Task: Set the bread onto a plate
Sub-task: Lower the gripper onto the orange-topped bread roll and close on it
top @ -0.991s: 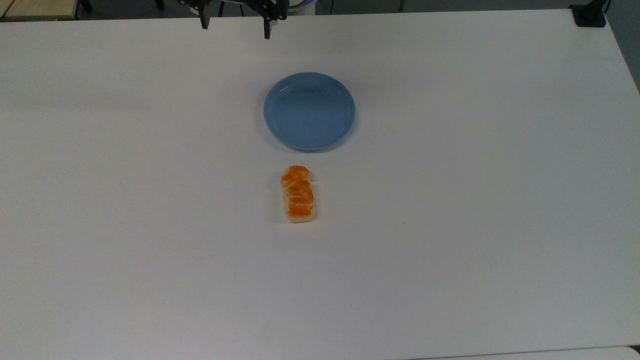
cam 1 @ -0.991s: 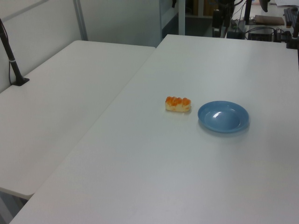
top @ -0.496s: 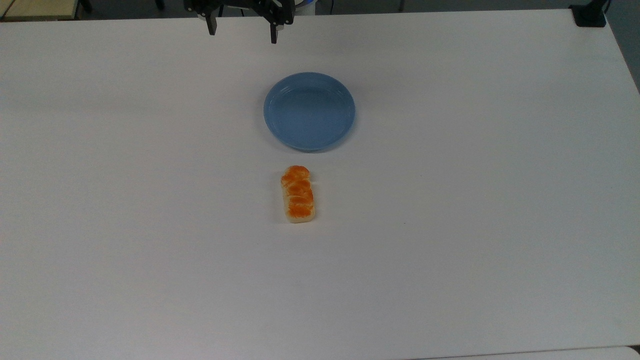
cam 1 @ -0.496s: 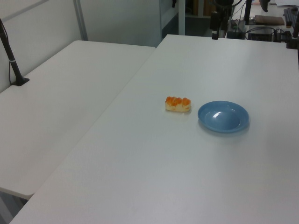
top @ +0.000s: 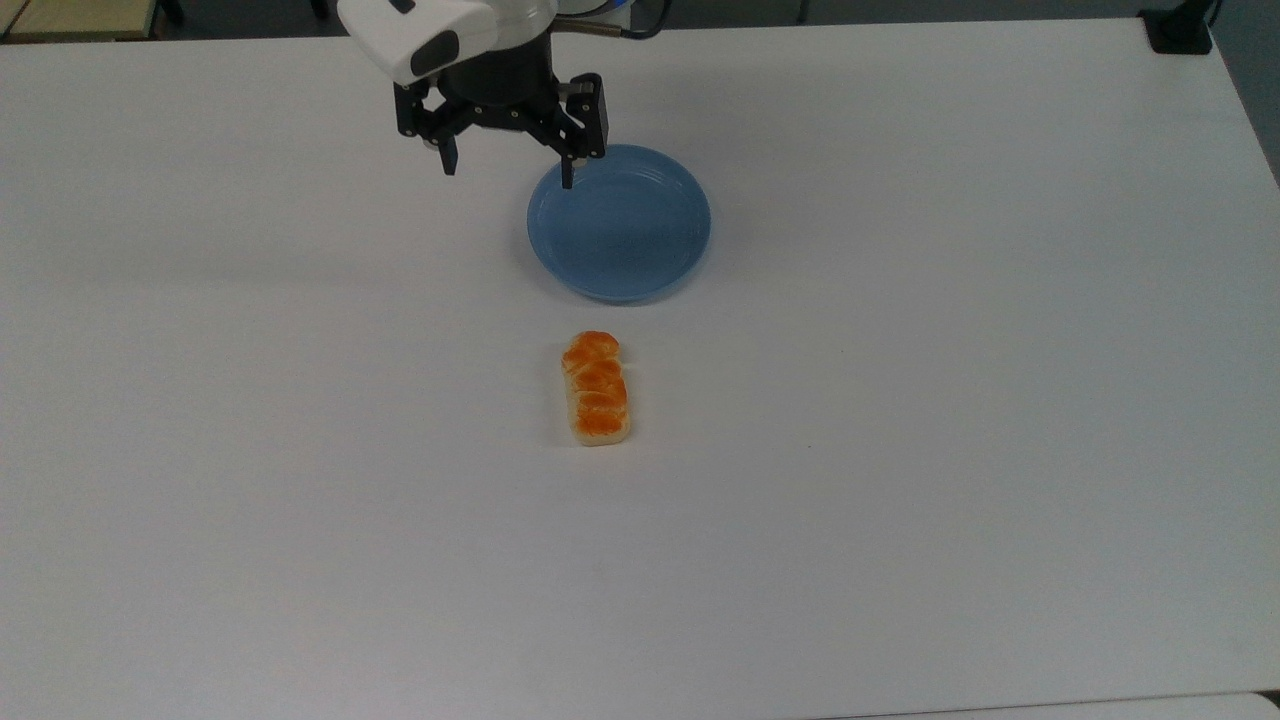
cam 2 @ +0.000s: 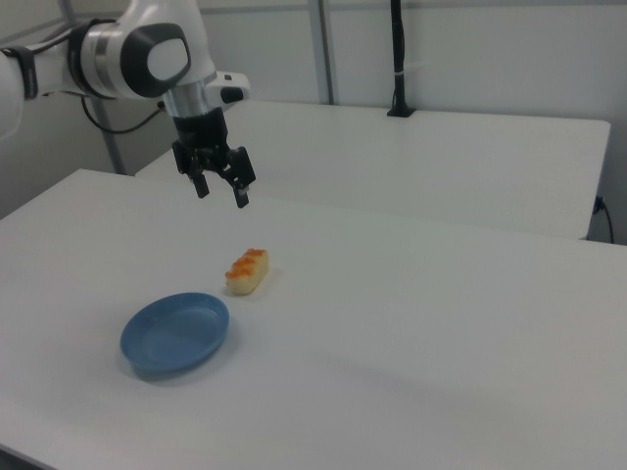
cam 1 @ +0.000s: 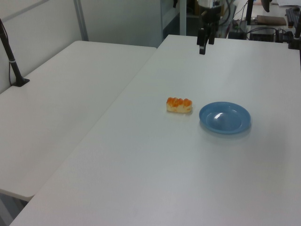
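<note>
The bread [top: 596, 389] [cam 1: 179, 104] [cam 2: 246, 271], a small loaf with an orange glazed top, lies on the white table [top: 900, 400] just below the light blue plate [top: 619, 222] [cam 1: 225, 117] [cam 2: 176, 333] in the top view. My gripper [top: 507, 172] [cam 2: 221, 190] [cam 1: 203, 46] hangs open and empty in the air, near the plate's upper left rim in the top view. In the right view it is high above the table and apart from both the bread and the plate.
A second white table [cam 1: 61, 103] adjoins in the left view's left, with a black post [cam 1: 10, 61] clamped to it. Cables and equipment [cam 1: 263, 28] sit beyond the far edge in the left view.
The arm has come in from the top view's upper edge toward the plate, gripper still open. Bread and plate have not moved.
</note>
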`<act>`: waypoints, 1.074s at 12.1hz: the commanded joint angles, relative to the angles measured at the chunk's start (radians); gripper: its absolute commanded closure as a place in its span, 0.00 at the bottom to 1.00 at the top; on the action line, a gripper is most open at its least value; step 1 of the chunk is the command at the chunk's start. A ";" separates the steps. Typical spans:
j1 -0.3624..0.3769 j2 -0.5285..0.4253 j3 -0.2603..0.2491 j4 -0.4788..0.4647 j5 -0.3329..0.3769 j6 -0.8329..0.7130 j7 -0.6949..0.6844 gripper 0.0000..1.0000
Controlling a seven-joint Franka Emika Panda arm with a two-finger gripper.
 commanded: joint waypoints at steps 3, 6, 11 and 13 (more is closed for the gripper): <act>0.008 0.095 -0.005 0.015 0.017 0.133 -0.010 0.00; 0.034 0.161 -0.005 0.015 0.014 0.210 -0.007 0.00; 0.050 0.282 -0.005 0.032 0.014 0.334 -0.002 0.00; 0.065 0.354 -0.005 0.069 0.011 0.356 0.048 0.00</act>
